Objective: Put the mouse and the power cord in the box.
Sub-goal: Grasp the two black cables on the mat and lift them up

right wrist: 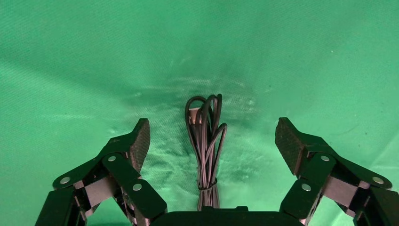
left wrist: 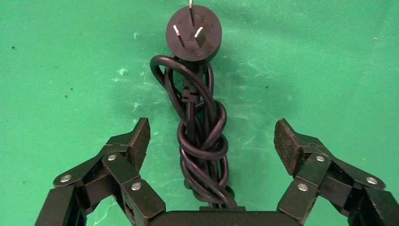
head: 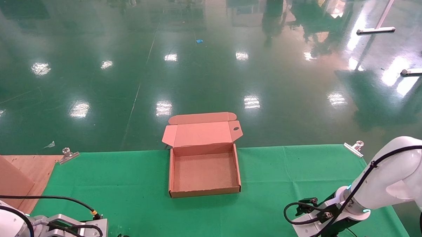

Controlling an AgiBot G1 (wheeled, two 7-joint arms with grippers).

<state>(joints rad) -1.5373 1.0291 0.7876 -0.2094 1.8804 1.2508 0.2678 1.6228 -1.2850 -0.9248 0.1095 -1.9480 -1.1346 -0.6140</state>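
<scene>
box [head: 205,193] between two table clips [head: 68,154]

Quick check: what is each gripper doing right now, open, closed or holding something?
Left gripper: open, straddling the power cord on the green cloth, holding nothing.
Right gripper: open, over a thin bundled cable, holding nothing.

Industrial lab hall: glossy green floor [head: 209,62], clamped green tablecloth [head: 129,191].

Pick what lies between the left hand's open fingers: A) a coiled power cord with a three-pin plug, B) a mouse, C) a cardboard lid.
A: in the left wrist view the power cord lies on the green cloth between the open left hand.
</scene>
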